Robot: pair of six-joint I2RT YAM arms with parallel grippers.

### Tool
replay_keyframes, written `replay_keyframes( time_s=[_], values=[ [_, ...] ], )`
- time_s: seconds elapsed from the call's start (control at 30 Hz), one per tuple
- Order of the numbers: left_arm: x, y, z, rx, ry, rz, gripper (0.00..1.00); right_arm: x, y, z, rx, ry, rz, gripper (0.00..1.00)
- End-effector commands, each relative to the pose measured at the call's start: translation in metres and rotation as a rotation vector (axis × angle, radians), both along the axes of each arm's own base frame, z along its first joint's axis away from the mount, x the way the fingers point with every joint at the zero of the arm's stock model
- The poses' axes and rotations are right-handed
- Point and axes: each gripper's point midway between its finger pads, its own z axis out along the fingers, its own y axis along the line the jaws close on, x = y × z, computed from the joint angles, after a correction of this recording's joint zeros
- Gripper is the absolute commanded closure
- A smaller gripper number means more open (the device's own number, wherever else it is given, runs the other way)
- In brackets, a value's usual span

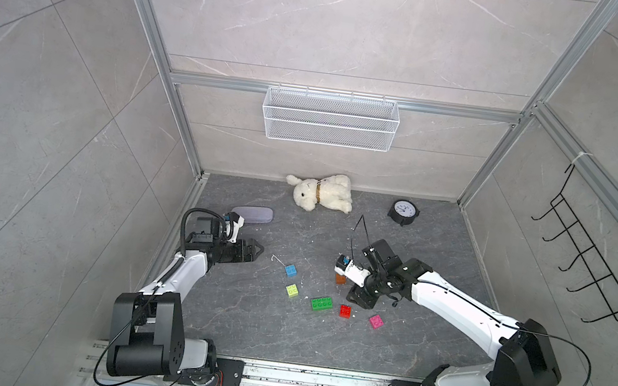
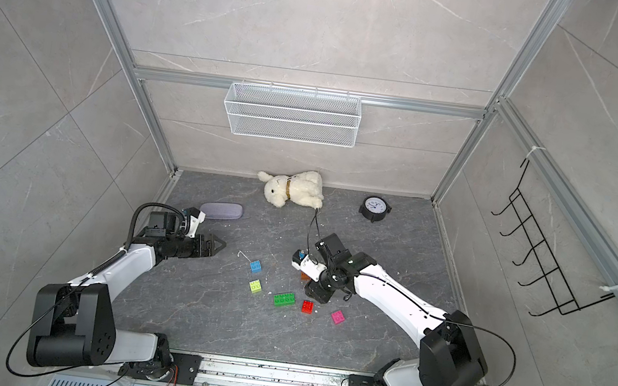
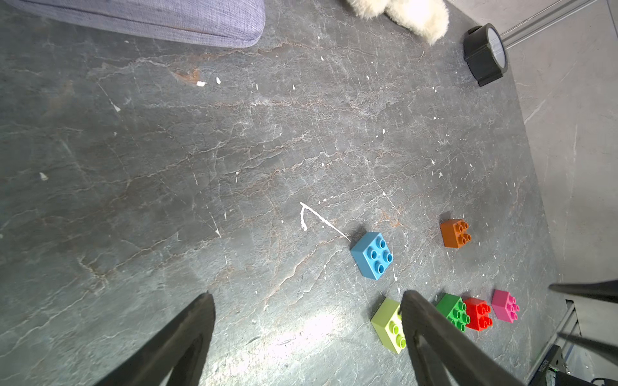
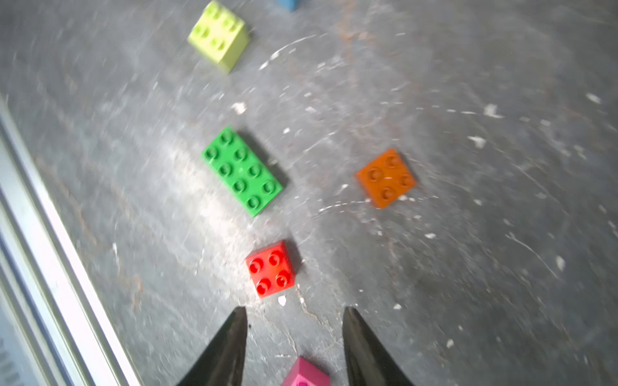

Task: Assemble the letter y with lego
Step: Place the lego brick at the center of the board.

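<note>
Grey slate tabletop (image 1: 281, 339) | lego (image 1: 321, 303) loose | right gripper (image 4: 295, 309) parted, empty, red brick (image 4: 271, 269) just ahead | left gripper (image 3: 306, 293) wide, empty

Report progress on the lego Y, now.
Done: nothing joined. The blue brick, yellow-green brick, green brick, red brick, pink brick and orange brick lie apart on the table. In hand: nothing; the left pincer stands open away from them, the right pincer open near the red brick. Left: every join of the Y.

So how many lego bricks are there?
6, all loose: blue brick, yellow-green brick, long green brick, red brick, pink brick, orange brick partly under the right arm.
</note>
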Motion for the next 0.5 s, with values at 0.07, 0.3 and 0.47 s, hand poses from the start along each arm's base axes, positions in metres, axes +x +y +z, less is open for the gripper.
replay_keyframes(
  time_s=[0.07,0.3,0.47],
  values=[
    [0.003,-0.003,0.014,-0.024,-0.043,-0.011,0.10,-0.018,0.005,-0.016,-0.010,0.007,0.276,0.50],
    [0.002,-0.002,0.013,-0.010,-0.045,-0.013,0.10,-0.019,0.007,-0.030,-0.044,0.005,0.320,0.51],
    [0.002,-0.002,0.010,-0.009,-0.037,-0.011,0.10,-0.010,0.003,-0.042,-0.104,-0.041,0.307,0.51]
  ],
)
